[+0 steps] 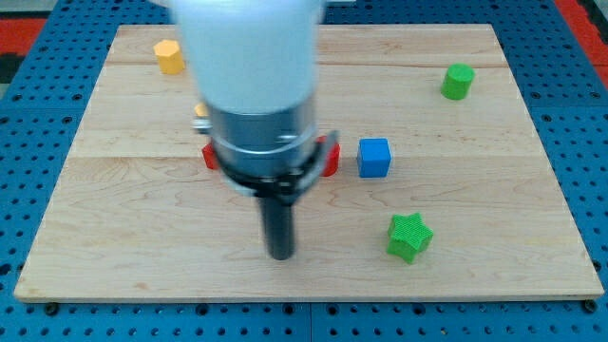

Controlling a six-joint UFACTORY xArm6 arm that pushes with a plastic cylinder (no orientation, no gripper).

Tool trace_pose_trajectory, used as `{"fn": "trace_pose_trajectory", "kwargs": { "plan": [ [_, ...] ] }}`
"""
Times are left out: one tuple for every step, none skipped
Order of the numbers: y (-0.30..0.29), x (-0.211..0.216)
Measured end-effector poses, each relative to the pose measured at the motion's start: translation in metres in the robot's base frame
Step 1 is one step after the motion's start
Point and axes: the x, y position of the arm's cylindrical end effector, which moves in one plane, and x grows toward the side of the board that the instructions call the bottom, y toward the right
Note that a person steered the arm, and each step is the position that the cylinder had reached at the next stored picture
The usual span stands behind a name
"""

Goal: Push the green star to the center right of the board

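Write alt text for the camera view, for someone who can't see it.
My tip rests on a wooden board, left of the green star near the view's bottom right, with a gap between them. A blue cube sits above the star, a green block at top right, a yellow block at top left, and red blocks show partly behind the arm.

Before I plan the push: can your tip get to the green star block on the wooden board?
Probably yes. My tip sits to the view's left of the green star block, with only bare wooden board between them.
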Motion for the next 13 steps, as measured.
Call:
{"fn": "trace_pose_trajectory", "kwargs": {
  "plan": [
    [0.051,0.005],
    [0.096,0.005],
    [0.133,0.005],
    [0.164,0.005],
    [0.182,-0.001],
    [0.181,0.013],
    [0.158,0.022],
    [0.155,0.001],
    [0.163,-0.024],
    [0.18,-0.045],
    [0.201,-0.052],
    [0.214,-0.041],
    [0.217,-0.062]
  ]
}}
